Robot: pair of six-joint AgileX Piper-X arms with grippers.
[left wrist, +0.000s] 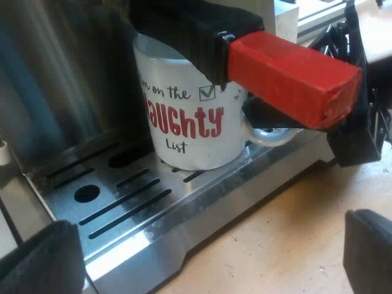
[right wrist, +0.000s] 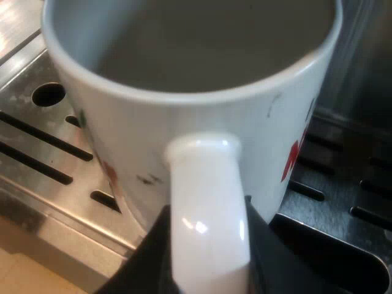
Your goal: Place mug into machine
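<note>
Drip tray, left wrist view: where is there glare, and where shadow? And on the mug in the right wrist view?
Left wrist view: glare runs along the front lip of the drip tray; deep shadow lies behind the mug. Right wrist view: small bright highlights sit on the mug's handle; its inside is evenly dim.

Dark holder handle – red end jutting outward, pale wooden tabletop nearby

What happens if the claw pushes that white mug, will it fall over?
Probably it slides, not tips: the mug looks wide and sits flat on the smooth metal tray. Its shiny glaze likely makes it slippery, and it's stiff, so a hard knock might chip it. No drink shows inside, so it's probably fairly light.
</note>
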